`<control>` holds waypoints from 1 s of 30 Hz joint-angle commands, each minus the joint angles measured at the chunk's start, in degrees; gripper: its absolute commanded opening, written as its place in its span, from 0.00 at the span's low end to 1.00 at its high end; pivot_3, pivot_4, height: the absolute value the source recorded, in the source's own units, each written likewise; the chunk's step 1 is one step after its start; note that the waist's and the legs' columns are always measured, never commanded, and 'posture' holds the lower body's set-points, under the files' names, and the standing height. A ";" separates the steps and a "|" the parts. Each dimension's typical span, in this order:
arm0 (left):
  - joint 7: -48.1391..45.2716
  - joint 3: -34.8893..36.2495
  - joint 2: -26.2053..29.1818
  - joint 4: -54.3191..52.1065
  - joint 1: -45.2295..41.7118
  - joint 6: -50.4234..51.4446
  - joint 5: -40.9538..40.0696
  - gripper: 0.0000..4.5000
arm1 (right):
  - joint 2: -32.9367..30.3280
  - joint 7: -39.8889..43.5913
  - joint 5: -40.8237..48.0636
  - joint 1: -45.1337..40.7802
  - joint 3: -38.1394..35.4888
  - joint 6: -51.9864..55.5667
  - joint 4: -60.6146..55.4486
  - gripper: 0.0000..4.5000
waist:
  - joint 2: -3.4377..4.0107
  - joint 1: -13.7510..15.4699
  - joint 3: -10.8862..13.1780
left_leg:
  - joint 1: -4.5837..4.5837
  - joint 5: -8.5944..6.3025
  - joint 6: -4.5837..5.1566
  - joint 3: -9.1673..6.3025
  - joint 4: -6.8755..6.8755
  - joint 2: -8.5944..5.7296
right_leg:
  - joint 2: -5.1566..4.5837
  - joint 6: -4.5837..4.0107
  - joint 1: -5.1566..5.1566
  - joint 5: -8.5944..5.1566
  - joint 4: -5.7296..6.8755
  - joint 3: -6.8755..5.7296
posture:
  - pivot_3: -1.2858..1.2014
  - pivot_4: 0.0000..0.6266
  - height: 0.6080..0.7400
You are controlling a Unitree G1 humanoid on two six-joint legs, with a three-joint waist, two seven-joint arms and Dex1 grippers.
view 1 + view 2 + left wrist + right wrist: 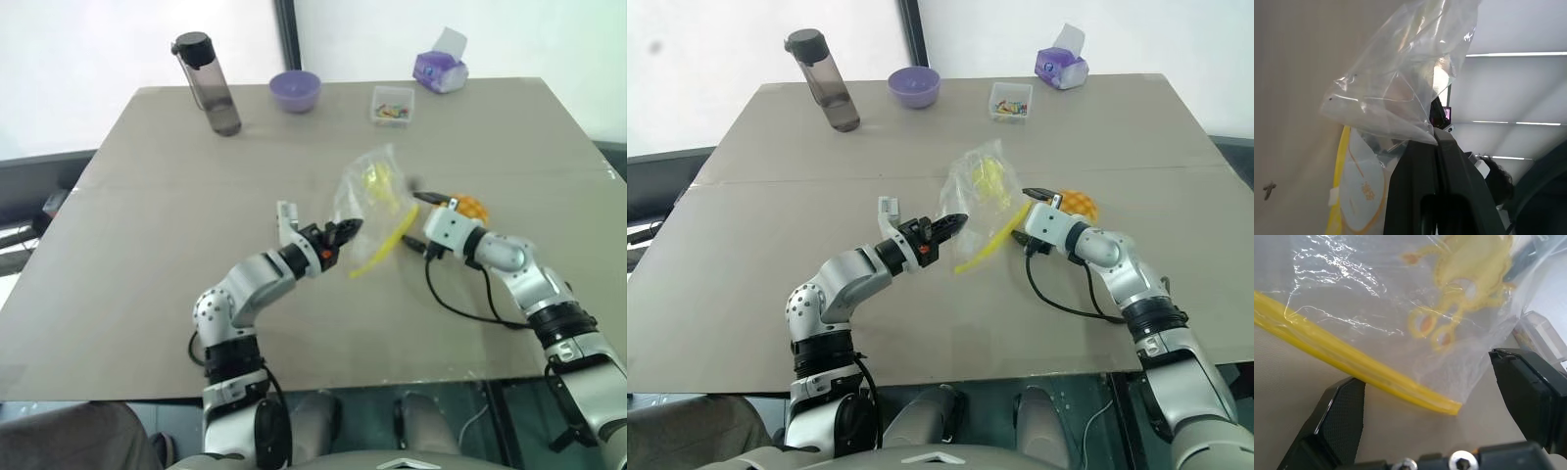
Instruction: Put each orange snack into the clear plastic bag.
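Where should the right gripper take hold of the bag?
Probably on the yellow seal strip, coming from the robot's right. The left gripper pinches the clear plastic bag aloft, the strip hangs free, and the open right gripper already straddles its end.

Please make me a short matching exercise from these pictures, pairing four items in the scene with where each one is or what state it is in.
Items:
1. clear plastic bag
2. orange snack
3. left gripper
4. right gripper

Places or states:
A. lying on the table beside the right gripper
B. fingers spread wide at the bag's yellow seal strip
C. hanging crumpled above the table
D. shut on a corner of the bag

Pairs: 1-C, 2-A, 3-D, 4-B
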 commanded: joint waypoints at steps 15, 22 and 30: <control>2.52 -1.00 -3.21 -4.79 -3.34 -13.72 -10.72 0.01 | 3.18 -7.97 -1.43 -1.11 -1.11 -2.02 1.30 1.00 | -0.02 -0.72 0.00 | 0.15 0.00 0.00 0.10 -0.10 0.02 | 0.04 0.00 0.10 0.00 -0.02 0.09 | 0.52 0.24 1.00; 2.72 -0.08 -3.60 -4.36 -3.25 -14.44 -10.72 0.01 | 5.23 -18.07 -1.67 -2.50 -4.40 -0.02 2.09 1.00 | -0.02 -0.79 0.01 | 0.15 0.00 0.00 0.12 -0.11 0.01 | 0.05 0.00 0.08 0.00 -0.02 0.11 | 0.52 0.24 1.00; 2.54 0.23 -3.52 -4.41 -2.54 -14.59 -10.72 0.00 | 6.08 -19.89 -1.38 -3.49 -4.65 -0.31 1.96 0.82 | -0.02 -0.76 0.01 | 0.15 0.00 0.00 0.11 -0.11 0.01 | 0.05 0.00 0.08 0.00 -0.03 0.11 | 0.52 0.24 1.00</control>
